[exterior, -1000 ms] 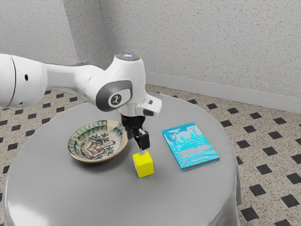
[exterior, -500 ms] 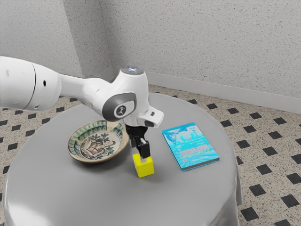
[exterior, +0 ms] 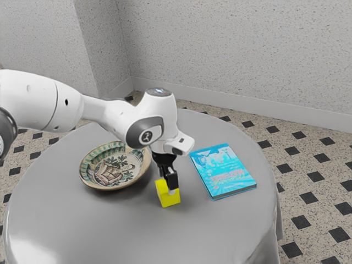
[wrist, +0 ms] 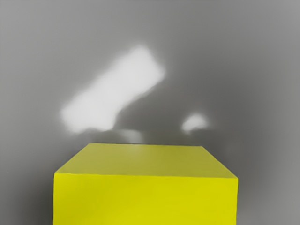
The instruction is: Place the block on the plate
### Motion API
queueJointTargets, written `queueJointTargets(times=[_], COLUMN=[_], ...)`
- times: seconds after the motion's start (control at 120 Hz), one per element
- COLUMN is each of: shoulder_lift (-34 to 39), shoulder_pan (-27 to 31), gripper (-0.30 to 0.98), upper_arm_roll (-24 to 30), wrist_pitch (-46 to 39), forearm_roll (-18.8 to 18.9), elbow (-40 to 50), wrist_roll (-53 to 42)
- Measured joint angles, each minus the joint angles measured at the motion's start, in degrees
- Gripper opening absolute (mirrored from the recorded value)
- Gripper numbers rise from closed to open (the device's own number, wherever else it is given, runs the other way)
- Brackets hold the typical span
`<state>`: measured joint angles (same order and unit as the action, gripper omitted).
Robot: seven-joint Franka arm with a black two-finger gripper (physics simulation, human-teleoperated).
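From the exterior view's left edge, the white arm point(exterior: 33, 99) reaches in over the grey table point(exterior: 110, 231), passes behind and above the patterned plate point(exterior: 115, 168) and bends down at the wrist, so that the black gripper point(exterior: 167, 188) points downward at the yellow block point(exterior: 168, 198). The block sits on the table between the plate and, toward the exterior view's right, the blue book point(exterior: 223, 170), apart from both. The gripper is right down at the block, its lower end overlapping the upper part; whether it stands wide or narrow, or has a grip on the block, I cannot tell. Compared with half a second ago, the arm reaches a little farther toward the exterior view's right and the gripper is lower, covering more of the block, while plate, block and book lie where they did. A dark-trimmed part of the arm has come in at the left edge, cut off there. The gripper hides some of the block's top. In the wrist view the block's near side runs out past the lower edge, and the pale patches beyond it are too blurred to make out.
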<state>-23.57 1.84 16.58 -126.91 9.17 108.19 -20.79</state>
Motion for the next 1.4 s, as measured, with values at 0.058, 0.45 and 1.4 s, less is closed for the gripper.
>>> queueJointTargets(times=[0.058, 0.45, 1.4], shoulder_lift=[-0.42, -3.29, 4.6], shoulder_pan=[0.0, -0.05, -1.33], gripper=[0.69, 0.69, 0.41], upper_arm_roll=[0.01, -0.06, -0.05], wrist_pitch=[-0.27, -1.18, -0.3], forearm_roll=[0.03, 0.45, 2.28], elbow=[-0.04, -0.69, 0.74], wrist_roll=[-0.32, -1.64, -0.22])
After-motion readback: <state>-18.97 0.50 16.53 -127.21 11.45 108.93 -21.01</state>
